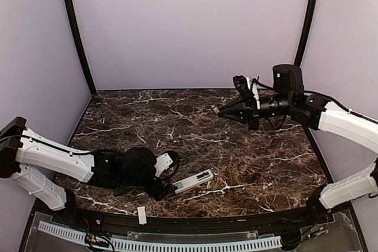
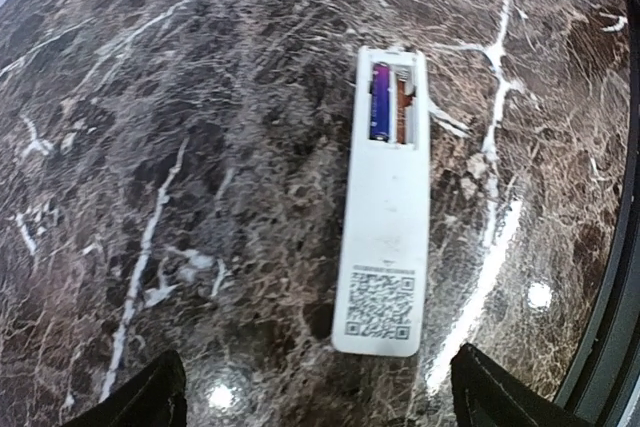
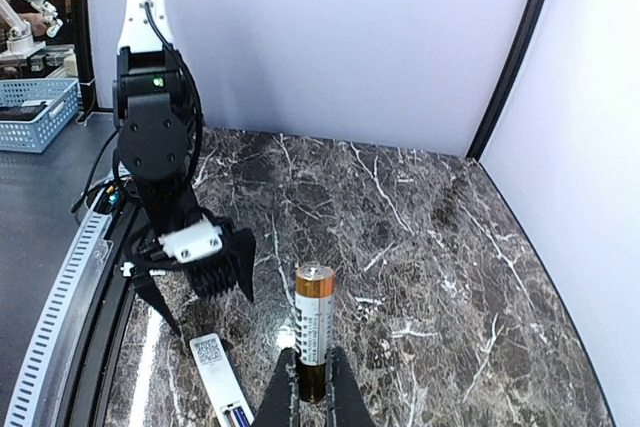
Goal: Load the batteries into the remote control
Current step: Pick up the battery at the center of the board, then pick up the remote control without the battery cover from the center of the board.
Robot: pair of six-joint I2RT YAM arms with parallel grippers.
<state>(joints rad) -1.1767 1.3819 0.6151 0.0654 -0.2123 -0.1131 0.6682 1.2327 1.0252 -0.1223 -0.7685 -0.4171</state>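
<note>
The remote control (image 1: 194, 181) lies face down near the table's front, a QR label on its back and its battery bay uncovered (image 2: 385, 217). One of the batteries (image 2: 380, 100), purple-blue, sits in the bay's left slot; the slot beside it shows a bare spring. My left gripper (image 2: 318, 402) stands open just off the remote's label end, low over the marble (image 1: 168, 190). My right gripper (image 1: 221, 111) hangs high over the back right, shut on a copper-topped battery (image 3: 315, 332) that sticks out past its fingertips (image 3: 312, 387). The right wrist view also catches the remote (image 3: 222, 387).
A short flat white strip (image 1: 142, 215) lies on the black rim at the table's front edge. A white slotted cable duct (image 1: 177, 243) runs along the front. Lilac walls and black corner posts (image 1: 80, 39) close in the table.
</note>
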